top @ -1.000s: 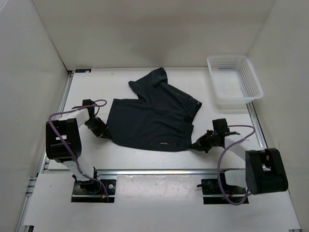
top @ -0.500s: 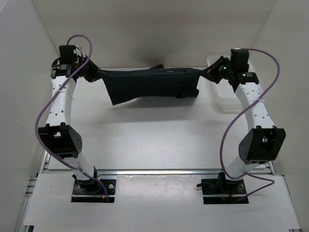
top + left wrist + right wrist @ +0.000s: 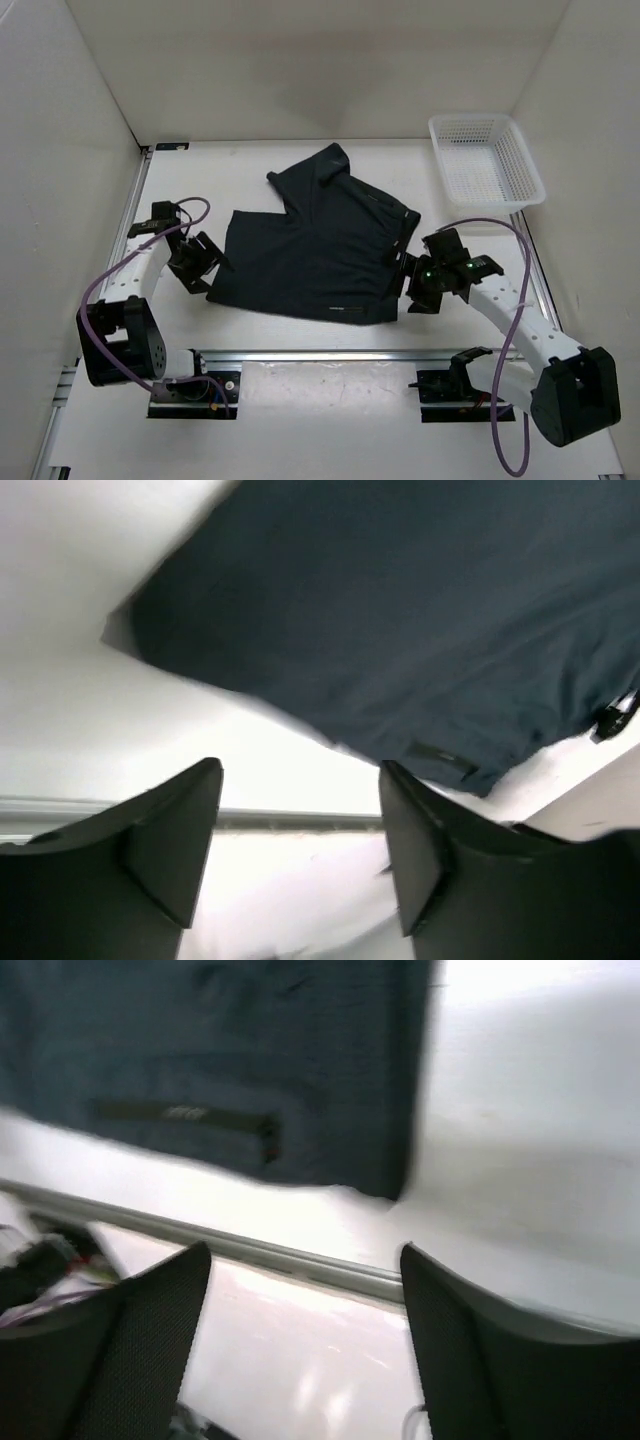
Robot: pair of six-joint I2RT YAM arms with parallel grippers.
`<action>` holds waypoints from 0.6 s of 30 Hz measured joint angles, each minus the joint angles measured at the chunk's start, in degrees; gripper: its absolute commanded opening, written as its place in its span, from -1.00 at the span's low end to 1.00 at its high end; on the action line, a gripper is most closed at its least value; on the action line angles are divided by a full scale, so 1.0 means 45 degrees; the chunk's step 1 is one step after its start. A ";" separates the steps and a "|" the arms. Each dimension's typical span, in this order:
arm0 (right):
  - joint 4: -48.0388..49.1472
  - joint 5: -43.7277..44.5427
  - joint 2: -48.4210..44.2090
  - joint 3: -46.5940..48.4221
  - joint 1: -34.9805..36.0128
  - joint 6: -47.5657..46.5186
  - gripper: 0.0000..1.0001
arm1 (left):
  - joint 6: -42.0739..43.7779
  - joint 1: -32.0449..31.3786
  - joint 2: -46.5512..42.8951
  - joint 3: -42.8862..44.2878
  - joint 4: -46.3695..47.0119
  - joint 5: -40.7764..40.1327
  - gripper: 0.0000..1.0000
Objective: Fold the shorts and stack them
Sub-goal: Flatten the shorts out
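- On the white table [image 3: 250,180], spread flat at the middle, lie the shorts [image 3: 315,250]: soft, matte, very dark navy cloth. The near edge runs broad and fairly straight, and one leg points toward the back wall.
- Seen from the right wrist, the shorts [image 3: 220,1060] show a thin stitched strip with small light marks near one squared corner. From the left wrist, the cloth [image 3: 400,630] looks smooth, with a blurred corner.
- The left gripper [image 3: 208,265] sits low at the left edge of the shorts. Its own camera shows the left gripper [image 3: 300,850] with jaws spread wide and nothing between them. The cloth is just ahead, with bare table between.
- The right gripper [image 3: 402,275] sits low at the right near corner of the shorts. In the wrist view the right gripper [image 3: 305,1330] is likewise wide apart and empty, with the corner of the cloth just beyond its tips.
- A white plastic mesh basket [image 3: 485,165] stands in the far right corner, well apart from the shorts.
- An aluminium rail [image 3: 330,353] runs along the near edge, with a strip of bare table between it and the cloth. White walls close in the left, right and back.
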 measured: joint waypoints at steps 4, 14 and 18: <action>-0.0952 0.1088 -0.0107 0.0073 -0.0583 -0.0408 0.57 | 0.0204 0.0403 0.0219 0.0806 -0.0398 -0.0335 0.61; -0.0529 0.3031 0.6455 0.6343 -0.2735 -0.0826 0.17 | 0.1025 -0.0641 0.3497 0.7694 -0.0165 -0.0695 0.58; -0.0393 0.3317 0.8772 0.7461 -0.2778 -0.0874 0.28 | 0.1481 -0.1258 0.5989 0.9792 -0.0423 -0.0641 0.58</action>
